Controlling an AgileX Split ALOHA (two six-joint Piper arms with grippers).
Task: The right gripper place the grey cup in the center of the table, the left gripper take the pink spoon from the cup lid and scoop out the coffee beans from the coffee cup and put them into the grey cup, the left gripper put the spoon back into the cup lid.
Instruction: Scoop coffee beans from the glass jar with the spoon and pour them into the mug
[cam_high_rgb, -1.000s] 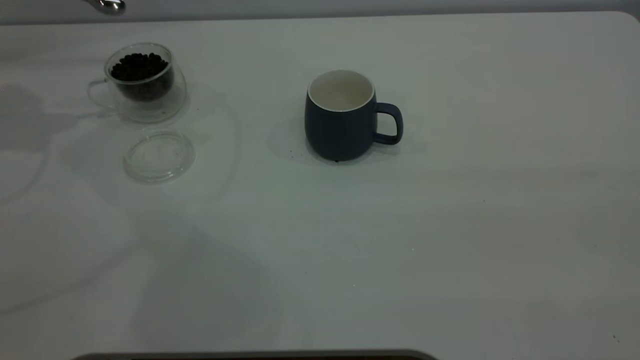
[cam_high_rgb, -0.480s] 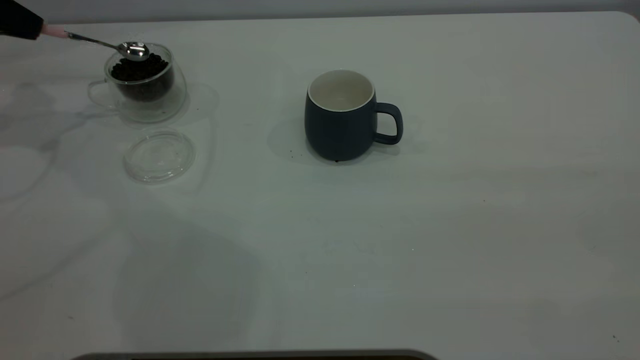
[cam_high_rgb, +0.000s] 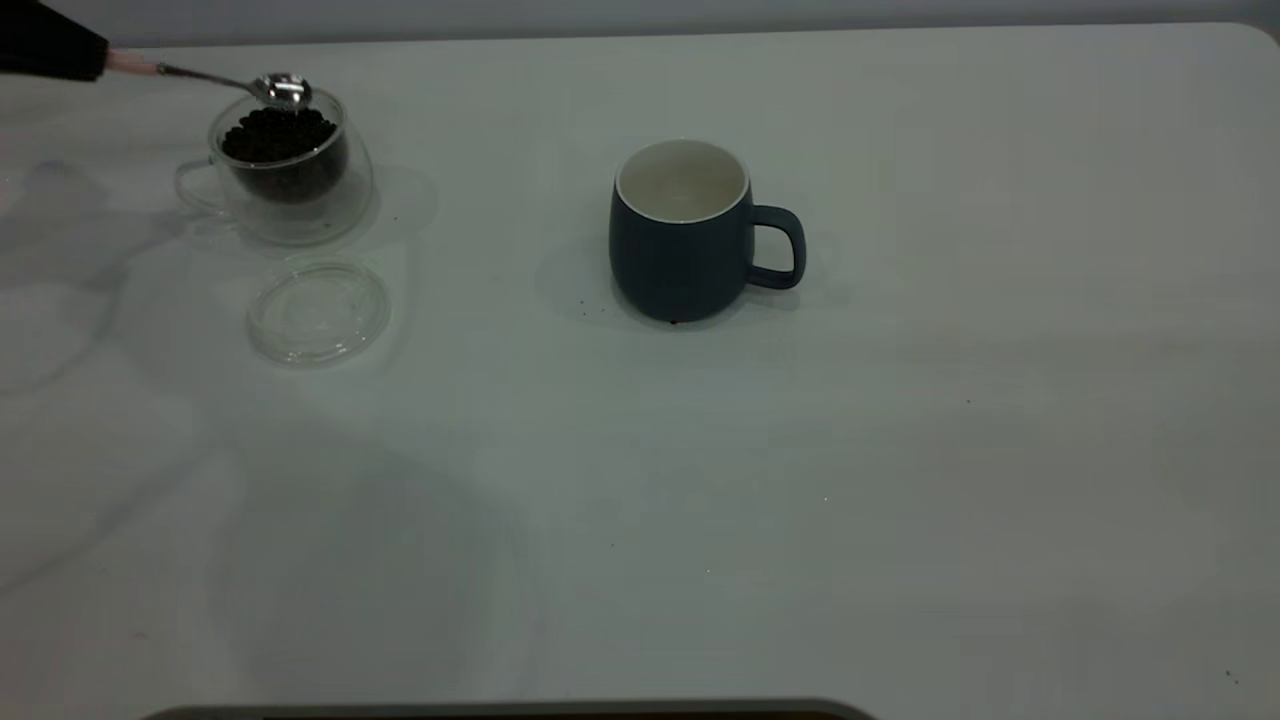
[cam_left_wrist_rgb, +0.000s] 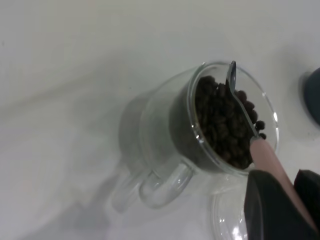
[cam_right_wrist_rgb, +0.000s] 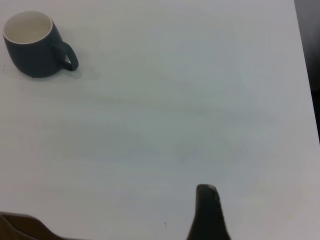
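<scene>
At about ten o'clock on the table (cam_high_rgb: 900, 450), the left gripper (cam_high_rgb: 50, 50) reaches in from the exterior view's edge, clamped on the pink handle of the spoon (cam_high_rgb: 215, 80); the wrist view shows its dark fingers (cam_left_wrist_rgb: 272, 207) closed around that handle. From there the spoon's silver neck runs toward three o'clock, and its bowl hangs at the far rim of the coffee cup (cam_high_rgb: 290, 165), just above the beans (cam_high_rgb: 278, 135); in the wrist view the bowl stands on edge at the glass rim, with the neck crossing over the heap. Whether the bowl touches the beans cannot be told. That glass cup stands upright with its clear handle pointing to nine o'clock, and the beans fill it close to the brim. Just beside it, toward six o'clock, the lid (cam_high_rgb: 318, 310) lies flat on the tabletop, apart from the cup and with nothing on it. Well apart from both, toward three o'clock and near the table's middle, the grey cup (cam_high_rgb: 682, 235) stands upright with its handle pointing to three o'clock; its off-white inside shows no beans. A few dark specks lie on the table at its foot, on the side toward the glass cup. Farther right, the right gripper (cam_right_wrist_rgb: 209, 212) shows only in its own wrist view, as one dark fingertip above bare table well away from the grey cup, and whether it is wide or narrow cannot be told.
</scene>
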